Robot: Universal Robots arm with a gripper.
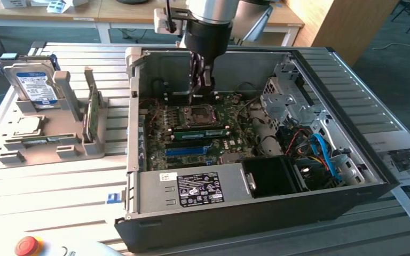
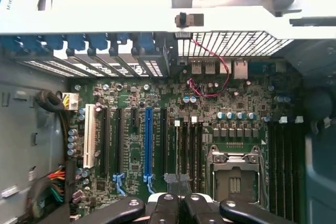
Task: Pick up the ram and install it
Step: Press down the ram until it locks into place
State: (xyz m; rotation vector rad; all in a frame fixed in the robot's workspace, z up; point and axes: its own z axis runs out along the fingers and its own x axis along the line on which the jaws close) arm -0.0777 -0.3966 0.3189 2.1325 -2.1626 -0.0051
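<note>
I see the open computer case (image 1: 262, 202) on the tabletop (image 1: 48, 186), holding the motherboard (image 1: 198, 133), with one ram (image 1: 201, 133) stick seated in its slots just below the CPU socket (image 1: 194, 113). My gripper (image 1: 203, 85) hangs inside the case above the socket, fingers (image 2: 165, 205) clenched together on nothing. Beside the case, a grey rack (image 1: 48, 133) holds a hard drive (image 1: 30, 80) and an upright green card (image 1: 93, 109).
</note>
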